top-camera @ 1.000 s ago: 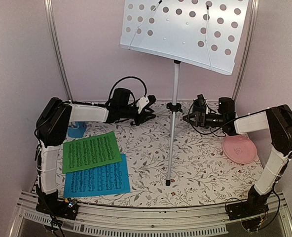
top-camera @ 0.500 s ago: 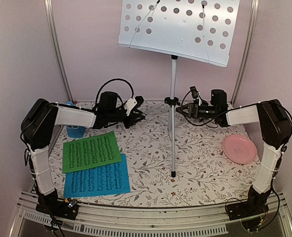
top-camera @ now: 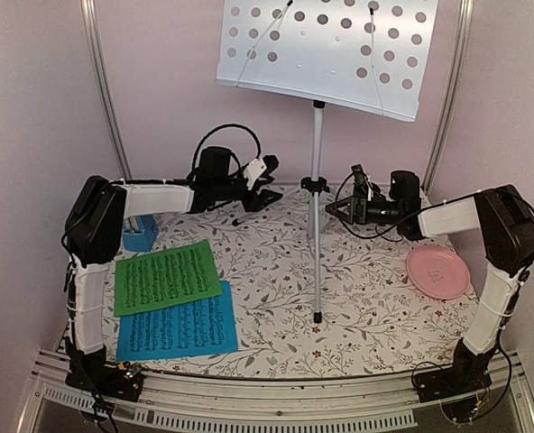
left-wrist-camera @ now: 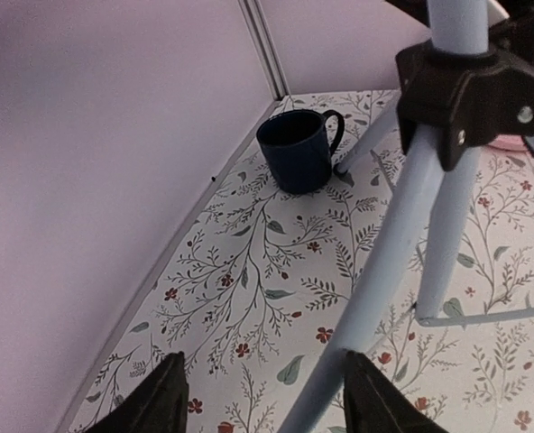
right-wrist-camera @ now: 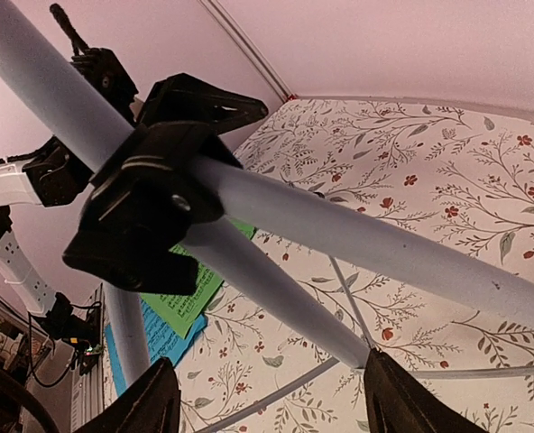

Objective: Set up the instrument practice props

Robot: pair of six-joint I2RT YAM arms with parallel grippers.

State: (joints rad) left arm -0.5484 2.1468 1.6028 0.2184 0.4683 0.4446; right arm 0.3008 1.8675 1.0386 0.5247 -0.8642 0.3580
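The music stand (top-camera: 315, 234) stands upright near the middle of the flowered desk (top-camera: 375, 316). Its feet are on the cloth and its perforated panel (top-camera: 330, 54) is tilted high above.

The left end effector (top-camera: 265, 188) hovers just left of the stand's pole, at about the height of the black hub (left-wrist-camera: 465, 90). In the left wrist view its fingers (left-wrist-camera: 163, 397) are released and spread, and one pale tripod leg runs down between them. There is a clear gap on one side, and the frames do not show whether the other finger touches the leg.

The right end effector (top-camera: 346, 209) sits just right of the pole and faces the hub (right-wrist-camera: 150, 216). Its jaws are also released and wide apart, and they close on nothing. The tripod legs cross its wrist view.

To the left of the stand and nearer the arm bases, the green sheet (top-camera: 166, 277) lies flat, overlapping the far edge of the blue sheet (top-camera: 177, 329). Farther left, the blue metronome (top-camera: 141, 236) is mostly hidden behind the left arm.

A pink plate (top-camera: 438, 271) lies well to the right of the stand. A dark mug (left-wrist-camera: 296, 151) stands to the right of the stand by the back wall, just beside a rear foot.
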